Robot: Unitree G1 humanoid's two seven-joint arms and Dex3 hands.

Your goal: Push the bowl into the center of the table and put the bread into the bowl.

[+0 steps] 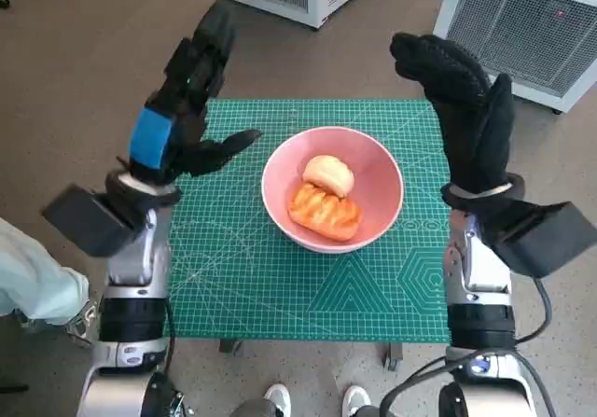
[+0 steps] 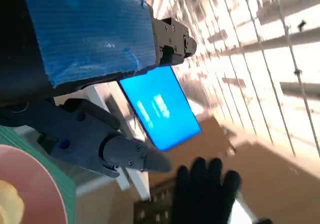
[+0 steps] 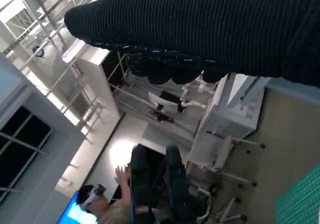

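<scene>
Pink bowl (image 1: 333,189) sits mid-mat (image 1: 280,277) with both bread rolls (image 1: 326,199) inside; left hand (image 1: 187,100) and right hand (image 1: 462,100) hover spread, empty.

green cutting mat (image 1: 280,286), white cabinets (image 1: 522,25), person (image 3: 107,206) seated, perhaps wearing headset

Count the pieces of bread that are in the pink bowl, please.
2. Both lie in the pink bowl on the green mat: a pale round roll toward the far side, and a glazed golden pastry just in front, touching it. Anything beneath them would be hidden.
</scene>
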